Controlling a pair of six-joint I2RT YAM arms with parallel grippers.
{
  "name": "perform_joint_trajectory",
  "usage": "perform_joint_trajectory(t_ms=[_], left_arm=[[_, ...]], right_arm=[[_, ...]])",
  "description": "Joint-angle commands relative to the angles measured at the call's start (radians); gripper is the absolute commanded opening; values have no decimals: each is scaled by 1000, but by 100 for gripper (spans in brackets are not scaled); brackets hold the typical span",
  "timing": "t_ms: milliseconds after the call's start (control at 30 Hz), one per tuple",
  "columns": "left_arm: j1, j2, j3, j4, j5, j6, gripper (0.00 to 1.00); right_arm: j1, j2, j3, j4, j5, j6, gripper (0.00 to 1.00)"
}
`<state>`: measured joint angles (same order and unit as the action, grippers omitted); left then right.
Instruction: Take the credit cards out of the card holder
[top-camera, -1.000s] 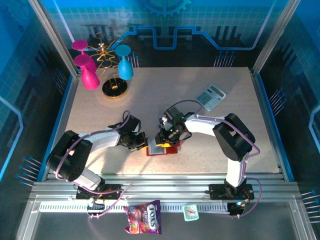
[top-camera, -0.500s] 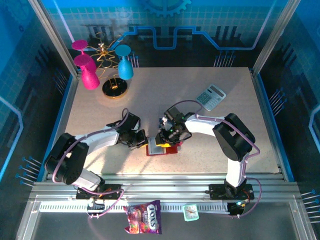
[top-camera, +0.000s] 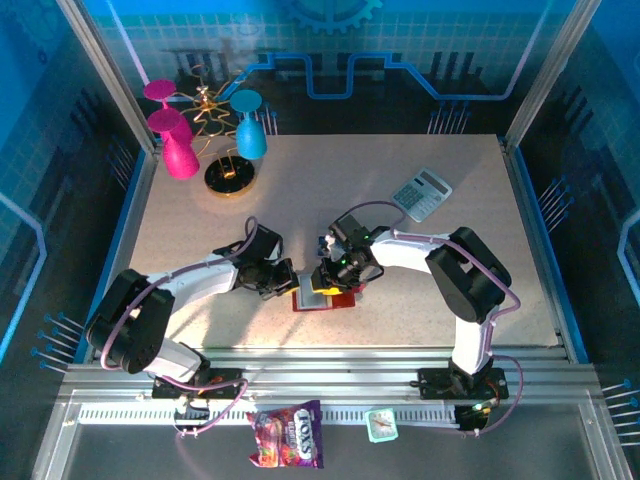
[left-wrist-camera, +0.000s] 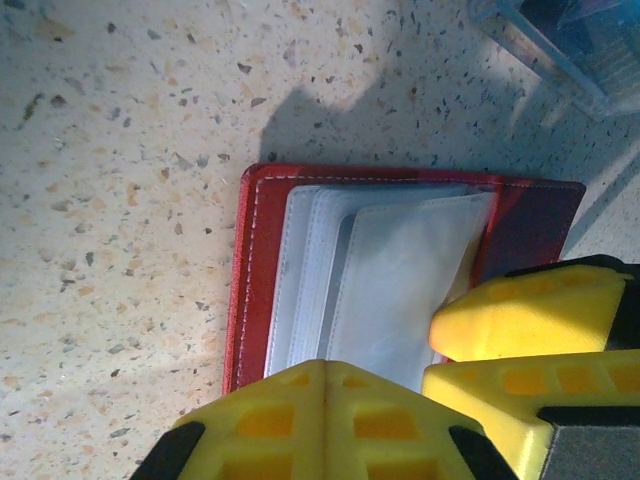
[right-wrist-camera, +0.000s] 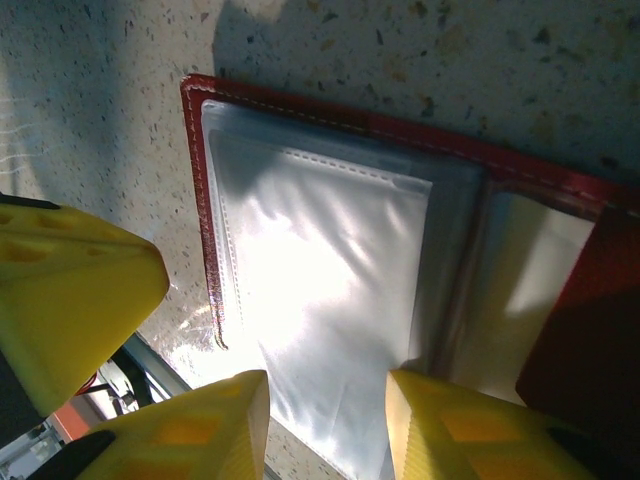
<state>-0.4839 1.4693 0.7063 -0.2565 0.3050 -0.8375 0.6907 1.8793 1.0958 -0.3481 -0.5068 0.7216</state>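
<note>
Left gripper (top-camera: 288, 283), pinched shut and empty, sits at the left edge of the holder (top-camera: 340, 300), which lies open on the table (top-camera: 450, 200), cloudy sleeves (right-wrist-camera: 320, 270) up. Right gripper (right-wrist-camera: 325, 420) hovers over those sleeves, jaws partly apart, gripping nothing. The fishing-out step seems barely begun; next, a card edge must be found and pinched.

The left gripper (top-camera: 289, 284) and right gripper (top-camera: 326, 282) are crowding together over the card holder (left-wrist-camera: 250, 280), leaving hardly any gap. A clear box (left-wrist-camera: 570, 50) is sitting just beyond the right gripper. Bare tabletop (top-camera: 200, 235) is lying open left of both.
</note>
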Motion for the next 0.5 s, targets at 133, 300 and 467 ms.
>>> perform_joint_trajectory(t_ms=[133,300,467], left_arm=[[-18,4,27,18,27,-24,4],[-22,14,23,48,42,-46,8],[-24,21,13,82,57,-75,13]], right_arm=[[-14,-29,-33,7,-17,0,37],[-21,-37,-49,32,-30,9,37],[-31,-42,-69,73,-52,21,36]])
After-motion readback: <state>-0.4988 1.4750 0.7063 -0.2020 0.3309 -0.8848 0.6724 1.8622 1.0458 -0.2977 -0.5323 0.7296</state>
